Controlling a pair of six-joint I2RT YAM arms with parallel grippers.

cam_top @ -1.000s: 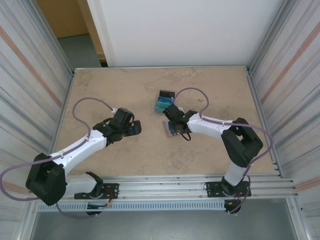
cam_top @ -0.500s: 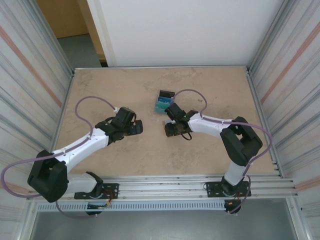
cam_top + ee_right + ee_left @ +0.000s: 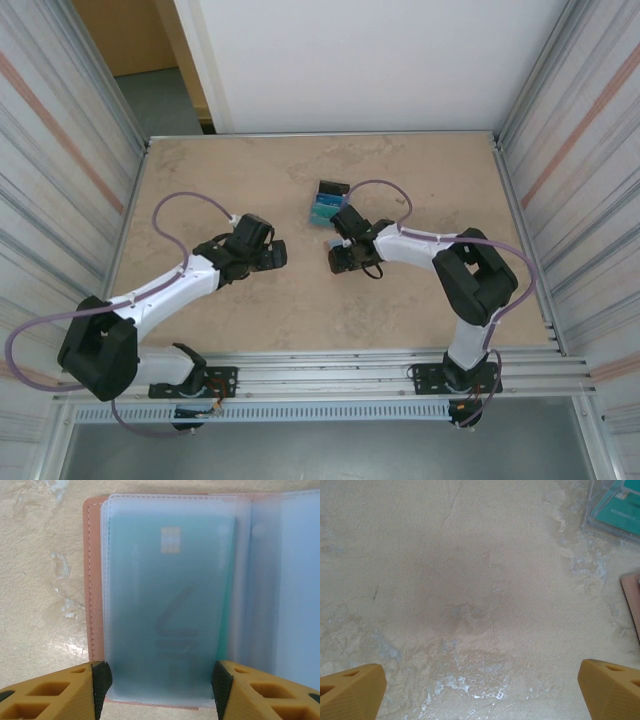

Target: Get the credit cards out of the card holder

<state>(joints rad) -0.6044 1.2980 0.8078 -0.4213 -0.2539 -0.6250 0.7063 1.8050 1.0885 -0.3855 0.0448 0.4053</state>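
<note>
**Right wrist view.** The right hand (image 3: 161,686) sits over the near end of the card holder (image 3: 93,580), which lies opened flat on the desk (image 3: 40,555). The fingers stand partly apart, with one pad (image 3: 102,684) at each long edge of a translucent sleeve (image 3: 114,645). It cannot be told whether the pads press on the sleeve or only bracket it. A teal card (image 3: 170,600) is still inside that sleeve, chip end farthest from the hand. Its long axis runs straight away from the hand, so the fingers close across its short width. Judgement: extraction calls for a pull along that long axis, once the open end of the pocket is confirmed. That end is not discernible here.

**Left wrist view.** The left hand (image 3: 480,682) is spread fully wide over bare desk and holds nothing. The salmon edge of the card holder appears at the right border. Another teal card under clear plastic lies at the upper right corner.

**Top external view.** The right hand is directly above the card holder, near mid-desk. A clear plastic case with cards (image 3: 325,207) in it lies just beyond it, toward the far edge. The left hand lies well to the left of the holder. Judgement: the right arm is the nearer one for the coming move.
</note>
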